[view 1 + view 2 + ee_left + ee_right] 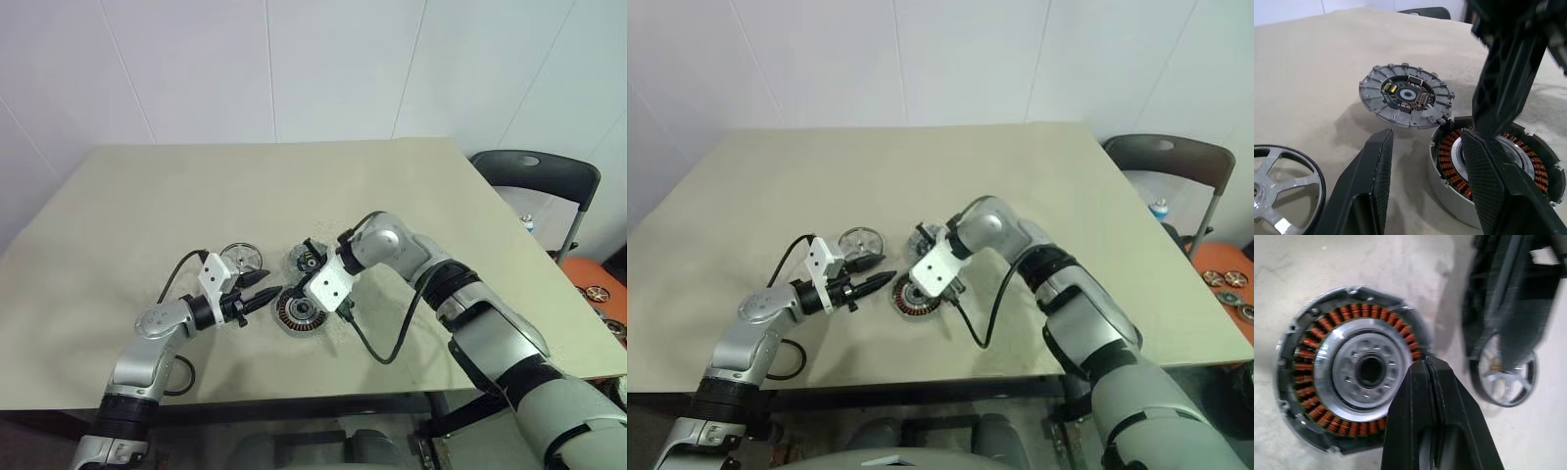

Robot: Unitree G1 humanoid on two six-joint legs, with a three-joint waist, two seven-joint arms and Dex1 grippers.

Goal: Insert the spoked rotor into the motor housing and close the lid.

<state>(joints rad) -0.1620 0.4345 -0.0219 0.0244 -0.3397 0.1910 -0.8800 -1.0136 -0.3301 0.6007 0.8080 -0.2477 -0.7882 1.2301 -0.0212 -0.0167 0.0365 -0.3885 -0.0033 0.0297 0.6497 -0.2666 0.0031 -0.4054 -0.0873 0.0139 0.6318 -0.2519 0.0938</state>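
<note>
Right gripper [1426, 369] closed empty, angled down over motor housing [1347, 369]; left gripper [1425, 161] open, level.

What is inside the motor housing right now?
Inside the motor housing sits a ring of copper-coloured windings around a silvery hub with a dark centre hole. The spoked rotor lies on the table beside it. The right gripper covers the housing's far edge.

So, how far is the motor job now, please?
Nothing looks finished yet. The housing sits open on the table, copper windings showing and no wheel inside. The spoked wheel lies on the table beside it, and the lid lies apart behind. In hand: nothing; the left tool is open and empty, the right tool shut over the housing. Left: insert wheel, close lid.
</note>
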